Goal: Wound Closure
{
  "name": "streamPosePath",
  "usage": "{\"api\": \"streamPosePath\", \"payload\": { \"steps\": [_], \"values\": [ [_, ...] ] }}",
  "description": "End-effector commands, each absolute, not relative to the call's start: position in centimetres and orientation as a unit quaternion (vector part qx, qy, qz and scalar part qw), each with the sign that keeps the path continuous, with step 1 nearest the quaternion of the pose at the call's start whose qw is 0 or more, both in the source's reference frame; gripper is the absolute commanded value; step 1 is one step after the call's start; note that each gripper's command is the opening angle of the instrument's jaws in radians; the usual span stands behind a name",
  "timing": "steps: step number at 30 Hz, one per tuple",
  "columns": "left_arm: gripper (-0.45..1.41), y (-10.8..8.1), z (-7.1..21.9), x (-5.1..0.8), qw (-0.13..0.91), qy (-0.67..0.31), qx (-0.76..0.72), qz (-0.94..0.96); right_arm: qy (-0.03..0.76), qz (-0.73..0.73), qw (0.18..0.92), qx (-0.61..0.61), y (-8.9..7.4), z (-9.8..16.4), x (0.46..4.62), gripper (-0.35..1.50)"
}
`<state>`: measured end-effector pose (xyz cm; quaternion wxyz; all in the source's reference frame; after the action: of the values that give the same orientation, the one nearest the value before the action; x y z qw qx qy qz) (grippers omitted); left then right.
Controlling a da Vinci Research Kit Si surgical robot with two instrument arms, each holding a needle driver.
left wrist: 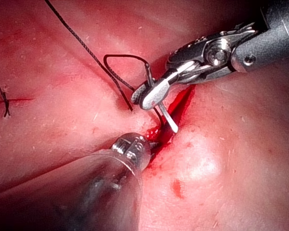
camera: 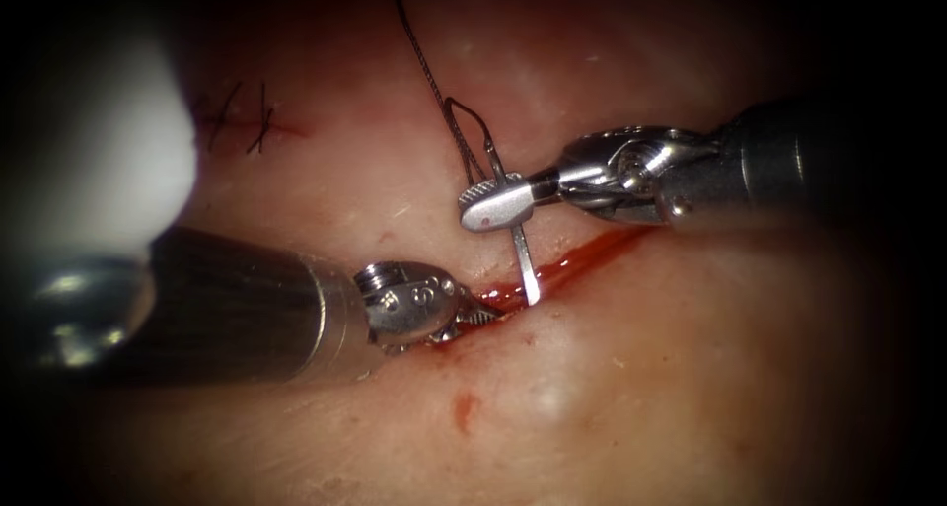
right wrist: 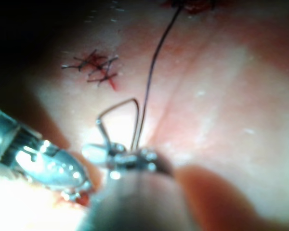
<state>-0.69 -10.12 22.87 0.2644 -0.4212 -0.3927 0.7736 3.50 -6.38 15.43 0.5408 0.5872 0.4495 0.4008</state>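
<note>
Tissue [camera: 631, 388] bore the left tool [camera: 481, 316], tips buried in the cut [camera: 592, 254], grip apparently on the edge, though I couldn't tell. Needle [camera: 523, 254] stood near upright, point down at the cut, pinched near its tail by the right tool [camera: 483, 207], thread [camera: 424, 72] trailing upward.

Needle [camera: 523, 254] in cut [camera: 582, 259], between both tools.

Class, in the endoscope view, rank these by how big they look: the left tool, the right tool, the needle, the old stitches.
1. Left tool, pincer at the cut; nearer the camera, so partly apparent.
2. Right tool, pincer shut on the needle.
3. Needle, tip at the cut.
4. Old stitches: about the needle's size, so unsure.
</note>
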Motion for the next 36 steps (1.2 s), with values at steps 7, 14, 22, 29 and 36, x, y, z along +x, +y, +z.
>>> {"api": "streamPosePath", "payload": {
  "steps": [7,14,22,29,36],
  "values": [
    [0.52,-10.23,22.92,-0.71,0.264,-0.394,-0.421,0.773,0.47,0.397,0.517,0.595,-6.49,15.46,3.61,-0.35],
    [0.52,-10.22,22.93,-0.68,0.264,-0.393,-0.422,0.773,0.482,0.395,0.503,0.599,-6.58,15.49,3.65,-0.35],
    [0.51,-10.22,22.93,-0.65,0.263,-0.393,-0.422,0.774,0.406,0.463,0.451,0.647,-6.69,15.45,3.62,-0.35],
    [0.51,-10.23,22.93,-0.6,0.262,-0.392,-0.422,0.774,0.342,0.508,0.412,0.675,-6.76,15.43,3.57,-0.35],
    [0.49,-10.26,22.92,-0.54,0.26,-0.389,-0.424,0.776,0.333,0.517,0.399,0.68,-6.78,15.42,3.57,-0.35]
  ]
}}
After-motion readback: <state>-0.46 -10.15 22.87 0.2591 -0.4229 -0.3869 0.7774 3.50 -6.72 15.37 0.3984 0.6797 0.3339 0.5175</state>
